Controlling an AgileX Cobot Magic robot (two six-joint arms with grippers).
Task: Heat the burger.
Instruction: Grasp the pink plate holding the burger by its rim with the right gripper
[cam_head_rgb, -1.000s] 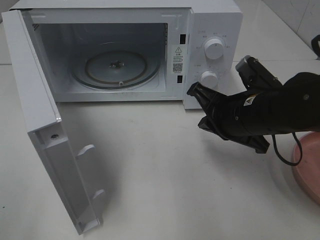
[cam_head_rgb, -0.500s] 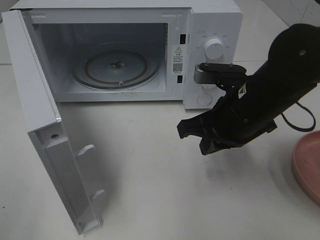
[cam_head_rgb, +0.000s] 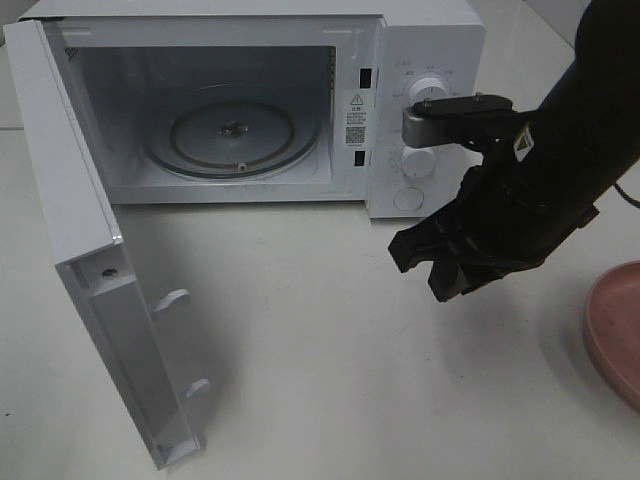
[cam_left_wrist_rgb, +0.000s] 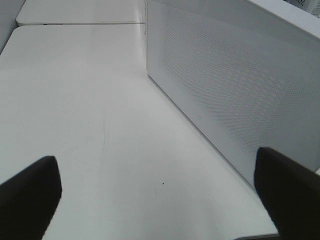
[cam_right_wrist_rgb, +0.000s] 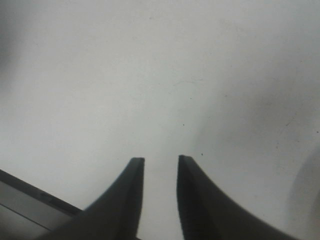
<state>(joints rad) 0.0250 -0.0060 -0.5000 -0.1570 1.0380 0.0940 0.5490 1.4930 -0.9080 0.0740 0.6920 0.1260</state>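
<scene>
The burger is nowhere in sight, perhaps on the round pink plate (cam_head_rgb: 612, 325) at the edge. The black right gripper (cam_head_rgb: 425, 270), slightly parted and empty, should widen before reaching; the left gripper (cam_left_wrist_rgb: 155, 160) gapes wide.

Table (cam_head_rgb: 320, 400): underneath everything here.
Microwave (cam_head_rgb: 440, 35): at the back of the table, cavity facing the front.
Door (cam_head_rgb: 75, 210): hinged at the microwave's left, standing out toward the table's front.
Turntable (cam_head_rgb: 232, 130): inside the cavity, on its floor.
Knobs (cam_head_rgb: 417, 160): on the panel right of the cavity, one above the other.
Right gripper (cam_head_rgb: 427, 267): over the table, just in front of that panel.
Plate (cam_head_rgb: 615, 320): on the table at the far right, right of that gripper, well apart from the microwave.
Left gripper (cam_left_wrist_rgb: 160, 200): over the table, beside the door's outer face.
</scene>
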